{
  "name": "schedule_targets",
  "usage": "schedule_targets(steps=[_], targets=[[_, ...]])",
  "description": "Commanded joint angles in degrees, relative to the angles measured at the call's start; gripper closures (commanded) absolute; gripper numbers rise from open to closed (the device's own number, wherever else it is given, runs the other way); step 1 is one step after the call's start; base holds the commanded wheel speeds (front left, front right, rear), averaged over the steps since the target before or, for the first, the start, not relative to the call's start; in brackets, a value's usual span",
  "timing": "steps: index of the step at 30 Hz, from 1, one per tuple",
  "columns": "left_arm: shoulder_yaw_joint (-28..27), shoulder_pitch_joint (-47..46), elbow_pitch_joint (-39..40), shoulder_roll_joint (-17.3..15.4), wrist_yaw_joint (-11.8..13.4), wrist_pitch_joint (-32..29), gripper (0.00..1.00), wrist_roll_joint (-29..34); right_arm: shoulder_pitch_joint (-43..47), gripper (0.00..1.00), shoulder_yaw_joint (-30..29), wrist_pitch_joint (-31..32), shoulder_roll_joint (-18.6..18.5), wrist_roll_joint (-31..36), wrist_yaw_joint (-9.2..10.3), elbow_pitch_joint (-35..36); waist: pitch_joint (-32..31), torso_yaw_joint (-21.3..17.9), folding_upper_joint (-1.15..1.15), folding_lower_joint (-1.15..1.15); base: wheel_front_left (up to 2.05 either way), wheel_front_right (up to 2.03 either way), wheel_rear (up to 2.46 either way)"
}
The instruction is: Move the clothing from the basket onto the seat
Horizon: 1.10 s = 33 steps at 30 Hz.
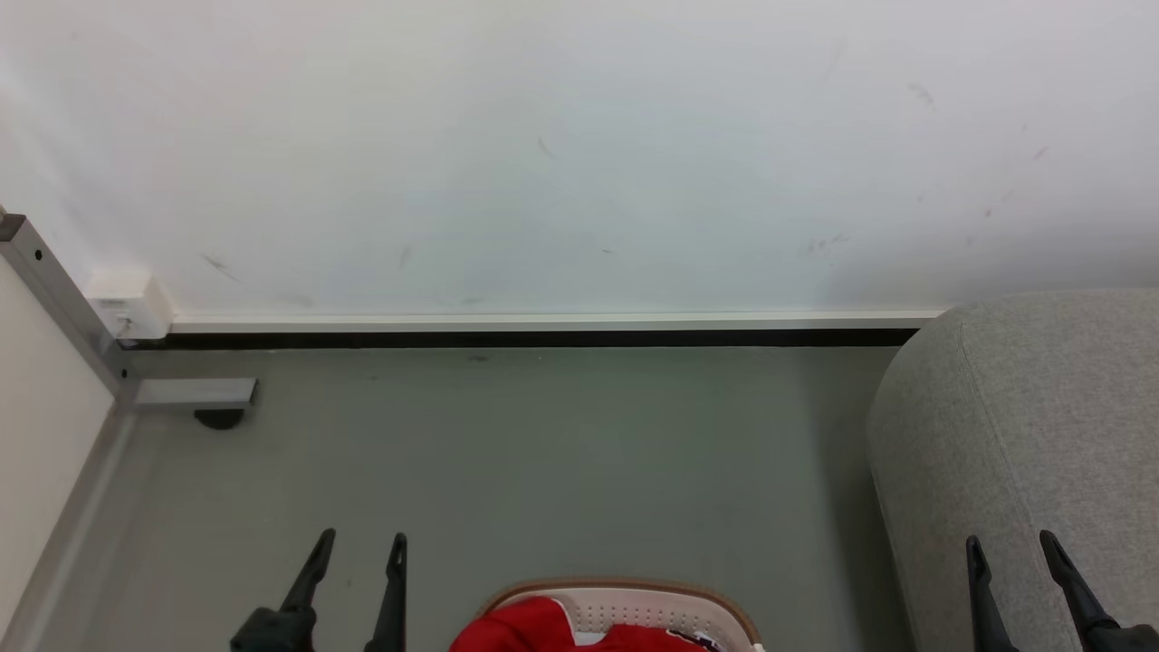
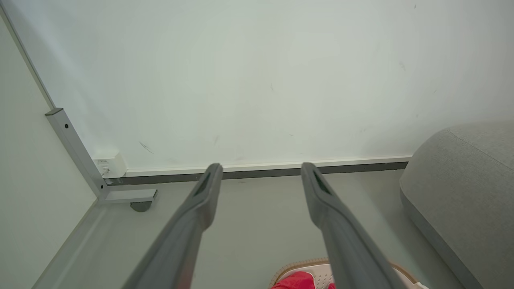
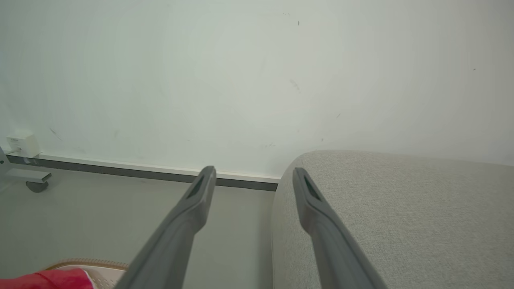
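**Gripper state.** The left gripper [image 1: 362, 539] is released: its fingers stand spread with nothing between them. The right gripper [image 1: 1010, 539] is likewise released and empty.

**Surroundings.** Smooth, matte grey floor [image 1: 543, 453] lies ahead of both grippers. It ends at a white skirting strip [image 1: 543, 322] under a scuffed white wall [image 1: 579, 154]. Ahead and left of the left gripper stand a grey metal frame leg [image 1: 54, 299], a dark caster [image 1: 219, 418] and a small white box [image 1: 131, 303].

**Task items.** The basket [image 1: 625, 584] sits between the grippers, nearer the left one. It is perforated white plastic with a tan braided rim. The clothing [image 1: 525, 625], soft bunched red fabric, lies in the basket on the side towards the left gripper. The seat [image 1: 1041, 426] is light grey woven upholstery with a rounded corner and a stitched seam. It lies beneath and ahead of the right gripper.
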<state>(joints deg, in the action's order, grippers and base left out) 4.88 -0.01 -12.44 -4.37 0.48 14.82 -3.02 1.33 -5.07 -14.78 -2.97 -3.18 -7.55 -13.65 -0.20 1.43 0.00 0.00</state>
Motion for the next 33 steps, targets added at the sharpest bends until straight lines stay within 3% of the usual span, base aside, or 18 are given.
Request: schedule_targets(steps=[1,12,21,26,33], targets=[[0.02,0.52,-0.05,-0.07,-0.14,0.47,0.0,1.81,0.55,0.0,-0.31,-0.46,0.26,1.33,0.12,-0.25,0.07,-0.01,0.0,0.0,0.0,0.0,0.0],[0.6,-0.26,-0.43,0.23,-1.04,0.39,0.0,2.04,-1.07,0.0,0.19,-0.34,0.16,0.47,0.13,0.32,1.67,-1.12,0.0,0.0,0.0,0.0,0.0],[6.92,-7.78,-5.58,-0.05,-4.93,0.36,0.0,4.8,-5.1,0.0,0.55,-0.33,0.15,-0.53,0.13,2.81,10.14,-3.2,0.0,0.0,0.0,0.0,0.0],[11.24,-12.27,-10.08,-0.02,-6.28,0.36,0.0,5.78,-7.83,0.0,0.89,-0.33,0.15,-1.02,0.12,4.02,15.36,-4.19,0.0,0.0,0.0,0.0,0.0],[18.27,-22.45,-24.0,-0.41,-7.61,0.12,0.0,8.23,-13.71,0.0,2.12,-0.33,0.15,-2.33,0.13,6.72,25.65,-6.61,0.0,0.0,0.0,0.0,0.0]])
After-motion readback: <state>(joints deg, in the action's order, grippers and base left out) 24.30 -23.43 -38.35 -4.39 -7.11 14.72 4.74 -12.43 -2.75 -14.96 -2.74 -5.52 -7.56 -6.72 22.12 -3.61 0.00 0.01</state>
